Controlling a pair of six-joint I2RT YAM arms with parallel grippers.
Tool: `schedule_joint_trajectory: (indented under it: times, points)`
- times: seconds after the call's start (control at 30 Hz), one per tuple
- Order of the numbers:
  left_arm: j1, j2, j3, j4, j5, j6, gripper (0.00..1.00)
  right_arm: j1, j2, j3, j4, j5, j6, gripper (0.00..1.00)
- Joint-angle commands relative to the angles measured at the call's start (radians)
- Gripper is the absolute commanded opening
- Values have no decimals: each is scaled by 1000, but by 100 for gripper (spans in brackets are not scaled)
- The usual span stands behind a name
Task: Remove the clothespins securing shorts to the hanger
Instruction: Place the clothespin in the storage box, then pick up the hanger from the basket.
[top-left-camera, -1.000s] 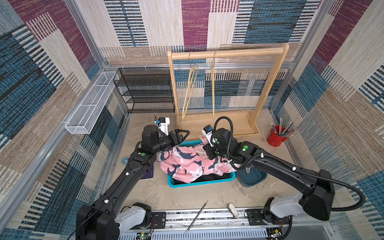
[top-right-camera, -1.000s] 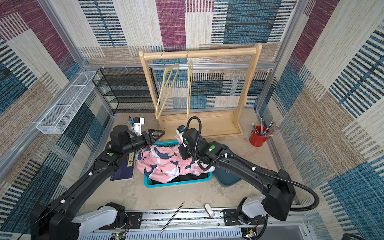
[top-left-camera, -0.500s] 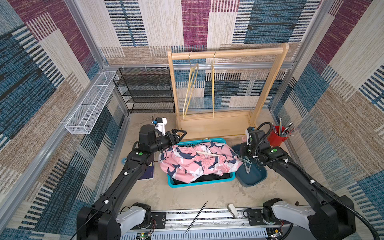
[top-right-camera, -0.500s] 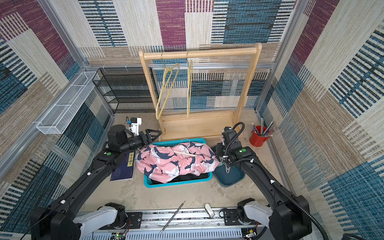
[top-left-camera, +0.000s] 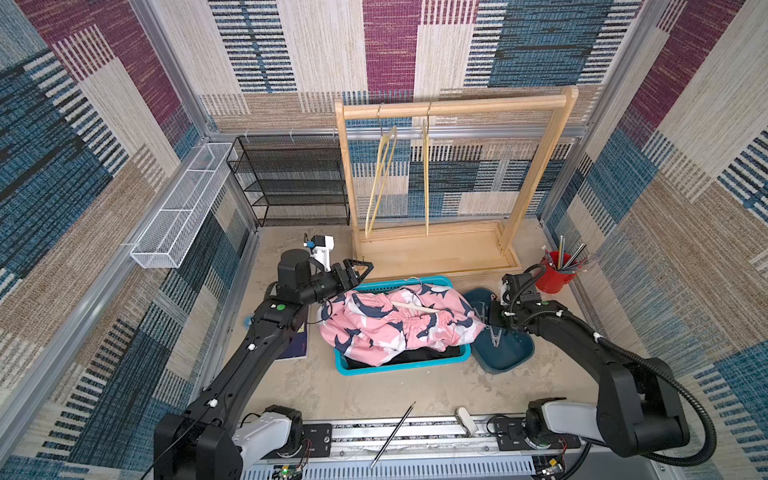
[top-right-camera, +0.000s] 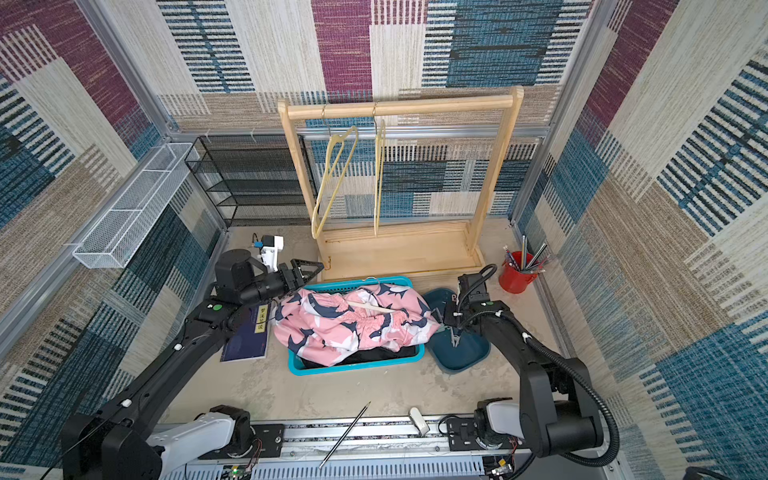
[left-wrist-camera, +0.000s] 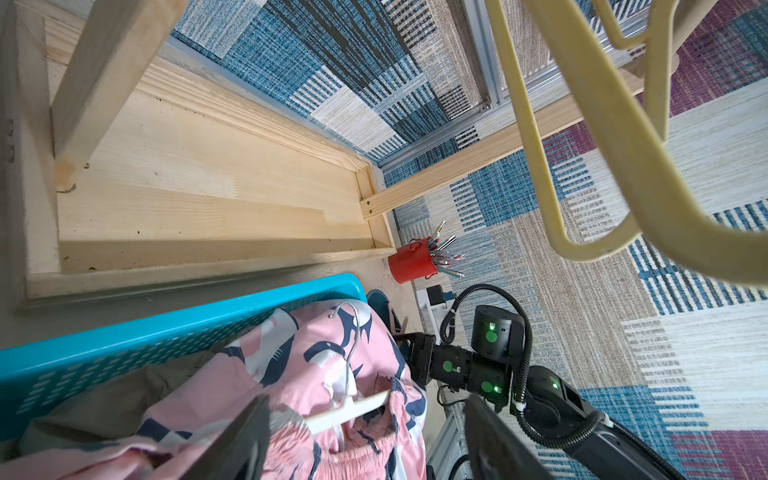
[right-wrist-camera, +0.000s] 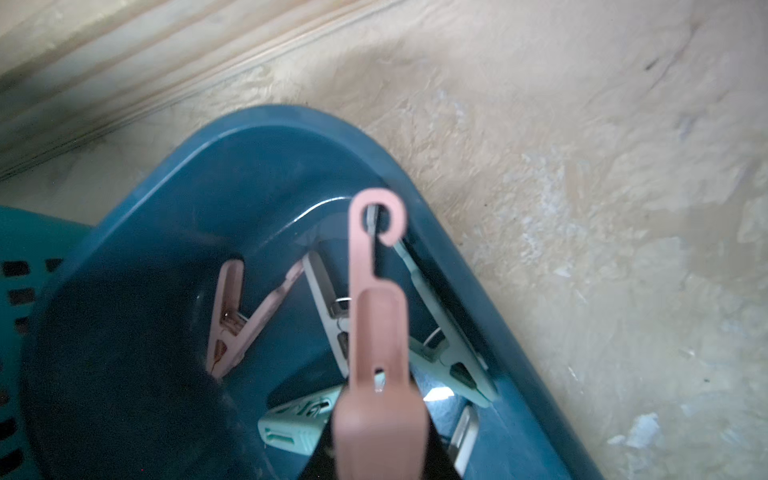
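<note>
Now, vs 1 s ago, the R gripper (top-right-camera: 454, 334) is shifted off the pink shorts (top-left-camera: 395, 328) to above the dark blue bin (right-wrist-camera: 124, 249), with a pink clothespin (right-wrist-camera: 376, 332) pinched in its jaws over other clothespins (right-wrist-camera: 232, 316). Shorts are left in the teal basket (top-left-camera: 399, 365). The L gripper (top-left-camera: 359, 272) is kept wide.

L arm (top-left-camera: 266, 345) stretches fwd from its base near the front edge, forearm abt level. The left claw (top-left-camera: 360, 269) points across toward the R side, jaws spread wide w/ nothing between them. R arm (top-left-camera: 582, 336) is bent at the elbow & reaches inward. Its wrist tips down, and the right claw (top-left-camera: 494, 331) points down at a slant, pinching a pink clothespin (right-wrist-camera: 376, 332) upright betw. its fingers.
</note>
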Motion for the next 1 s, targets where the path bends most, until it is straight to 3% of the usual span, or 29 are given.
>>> schedule_joint_trajectory:
  times: [0.0, 0.13, 0.3, 0.5, 0.6, 0.77, 0.97]
  points:
    - [2, 1, 14, -28, -4, 49, 76, 0, 12, 10, 33, -25, 1, 46]
    - [2, 4, 16, -31, -3, 54, 76, 0, -30, 43, 5, -22, 1, 55]
    - [2, 15, 24, -37, 4, 65, 77, 1, -123, 122, -42, -82, -56, 58]
    - [2, 40, 75, -146, -2, 146, 79, 17, -205, 174, 57, -472, -117, 58]
    - [2, 33, 88, -197, -22, 189, 79, 77, -197, 181, 123, -584, -140, 58]
    - [2, 19, 109, -243, -36, 221, 80, 213, -96, 174, 218, -621, -146, 59]
    - [2, 8, 94, -236, -34, 209, 80, 301, 8, 178, 296, -677, -174, 59]
